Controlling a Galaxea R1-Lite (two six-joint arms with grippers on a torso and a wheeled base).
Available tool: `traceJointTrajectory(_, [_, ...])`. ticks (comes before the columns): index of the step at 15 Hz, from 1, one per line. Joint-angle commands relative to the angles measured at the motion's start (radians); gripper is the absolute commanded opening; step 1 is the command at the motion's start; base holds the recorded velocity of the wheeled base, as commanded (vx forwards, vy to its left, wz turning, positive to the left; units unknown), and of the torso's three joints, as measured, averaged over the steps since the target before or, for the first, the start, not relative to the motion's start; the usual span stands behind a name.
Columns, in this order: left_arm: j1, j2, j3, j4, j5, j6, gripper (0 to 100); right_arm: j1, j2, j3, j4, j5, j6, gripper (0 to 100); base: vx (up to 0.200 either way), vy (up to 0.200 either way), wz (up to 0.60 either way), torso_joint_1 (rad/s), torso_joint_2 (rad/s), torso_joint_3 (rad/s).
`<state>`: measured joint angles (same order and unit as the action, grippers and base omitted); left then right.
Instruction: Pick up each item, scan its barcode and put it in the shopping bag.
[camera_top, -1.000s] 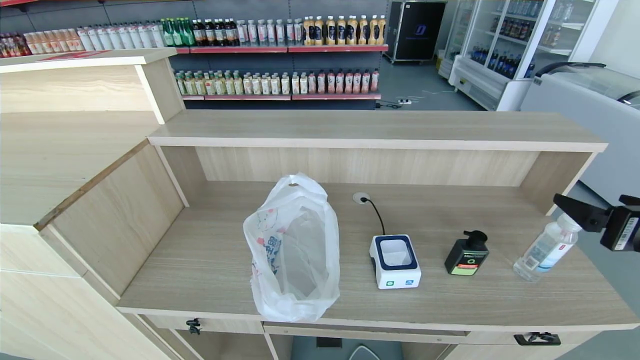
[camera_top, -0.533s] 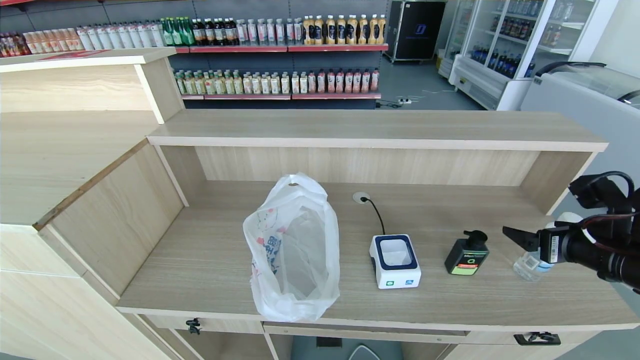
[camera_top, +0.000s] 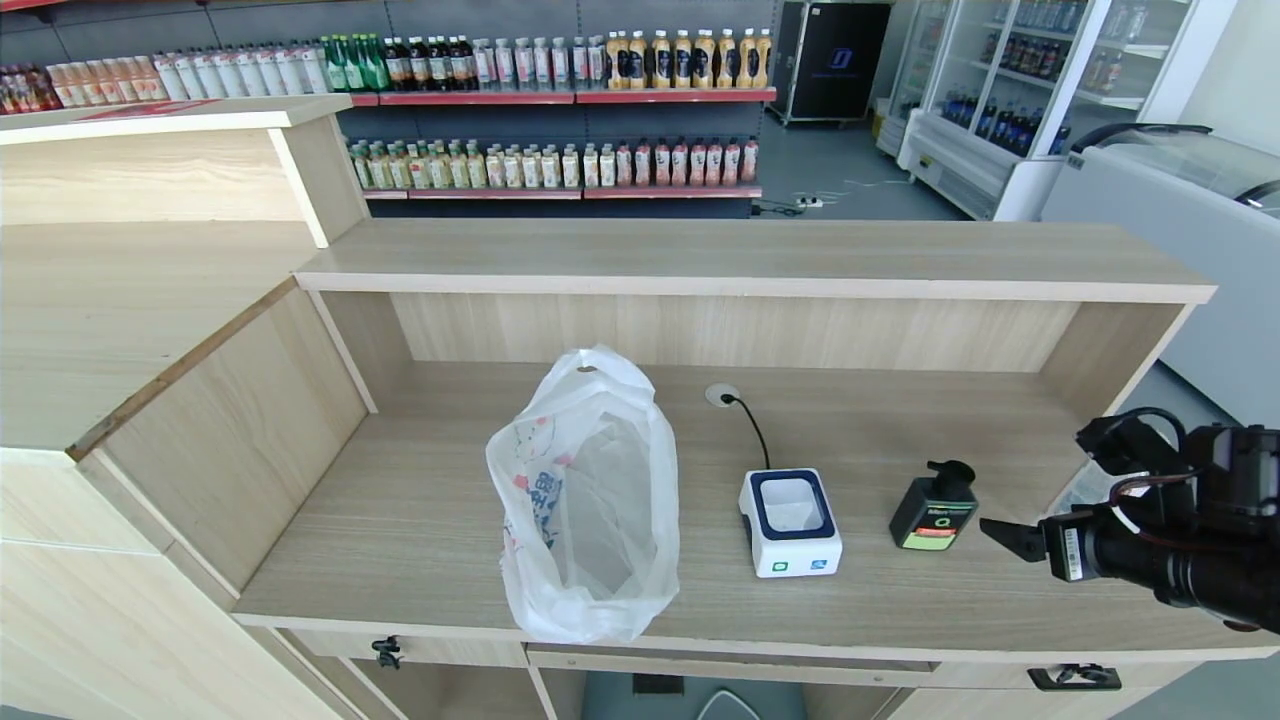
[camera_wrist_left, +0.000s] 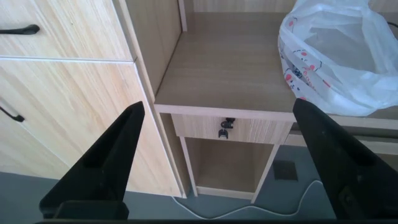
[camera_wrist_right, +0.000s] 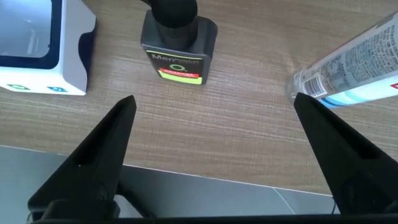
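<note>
**Items to scan.** Two, both on the counter and neither gripped.
- Black pump bottle: upright, just right of the scanner.
- Clear bottle: upright, further right and apart from the pump bottle.

**Scanner**. White box with a dark-rimmed window facing up, centre-front of the counter. Its cable runs back to a grommet hole.

**Shopping bag**. Translucent white plastic, standing with its mouth open, left of the scanner. It appears empty, though the film is too cloudy to be certain.

**Right claw**. Fingers spread wide and holding nothing. It sits low over the counter's front right, with the pump bottle ahead and the clear bottle off to one side.

**Left claw**. Fingers apart and empty, out past the counter's front left corner and well away from the items.

**Progress (judged).** Nothing seems to be bagged. Picking up, scanning and bagging are all outstanding for both items. The pump bottle looks the likelier first pick.

**Counter**. Pale wood-grain recess with a raised ledge behind and side walls. A drawer with a key in its lock sits below the front edge.

**Room.** A shop, with shelves of bottled drinks along the back. Glass-door coolers and a chest freezer stand at the right.
</note>
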<state>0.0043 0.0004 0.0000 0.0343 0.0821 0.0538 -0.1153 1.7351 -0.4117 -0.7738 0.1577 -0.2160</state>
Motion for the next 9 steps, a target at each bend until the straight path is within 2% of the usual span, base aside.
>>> traceJointTrajectory(1, [0.0,0.0,0.0,0.001,0.001,0.001,100,-0.001,0.067,-0.001,-0.024,0.002,-0.002,100,0.0,0.0,0.0,0.0,0.0,0.0])
traceJointTrajectory(4, [0.0,0.0,0.0,-0.001,0.001,0.001,100,-0.001,0.149,-0.004,-0.096,0.02,-0.034,100,0.0,0.0,0.0,0.0,0.0,0.0])
traceJointTrajectory(9, [0.0,0.0,0.0,0.001,0.001,0.0,100,-0.001,0.262,-0.03,-0.199,0.175,-0.077,100,0.0,0.0,0.0,0.0,0.0,0.0])
